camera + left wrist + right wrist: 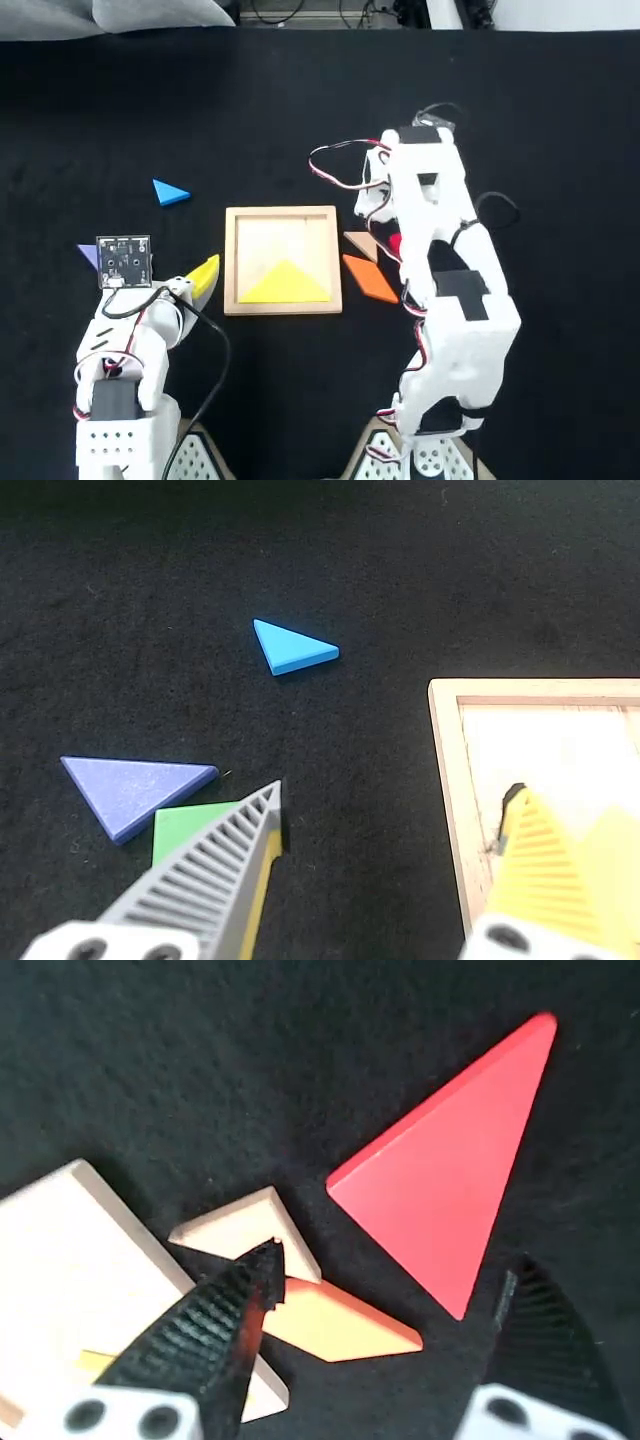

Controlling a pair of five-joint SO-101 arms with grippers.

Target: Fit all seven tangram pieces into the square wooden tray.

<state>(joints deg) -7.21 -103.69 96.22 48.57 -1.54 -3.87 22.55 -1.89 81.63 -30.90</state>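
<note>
The square wooden tray [283, 218] lies mid-table with a yellow triangle [287, 283] inside it. My left gripper [390, 800] hangs open and empty beside the tray's left rim [447, 780]. Near it lie a purple triangle [135, 788] and a green square [190, 825], the square partly under a finger. Farther off lies a small blue triangle [293, 650]. My right gripper [385, 1275] is open above the cloth to the right of the tray. A red triangle [460, 1185], a tan triangle [250, 1230] and an orange parallelogram [340, 1325] lie below it.
Black cloth covers the table [300, 110]. The right arm [440, 260] stretches over the area right of the tray and hides most of the red piece in the high view. Cables loop near its wrist [340, 165].
</note>
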